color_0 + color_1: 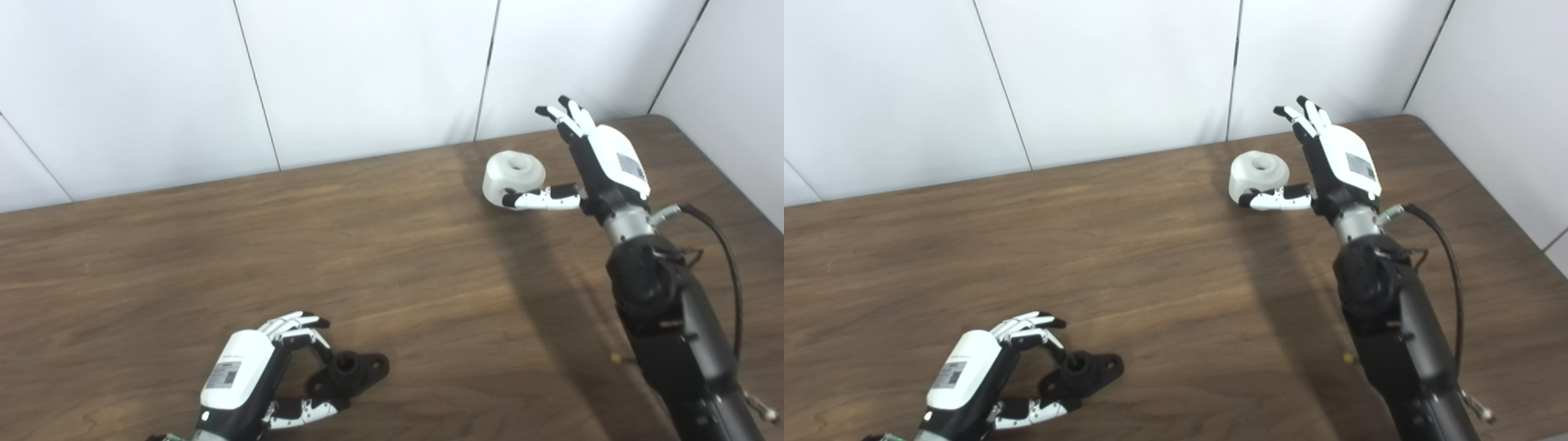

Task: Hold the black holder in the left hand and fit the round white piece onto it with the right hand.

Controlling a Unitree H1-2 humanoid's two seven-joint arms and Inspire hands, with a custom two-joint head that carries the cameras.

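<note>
Black holder (349, 373) is lying on the worktop (392, 263) near the front edge. Left hand (257, 373) is curling loosely around it, fingers and thumb apart, not yet clamped. Round white piece (1258, 177) is sitting toward the back right; right hand (1329, 165) is spread open beside it, thumb touching its front. Both views are showing the same layout; neither adds detail.
</note>
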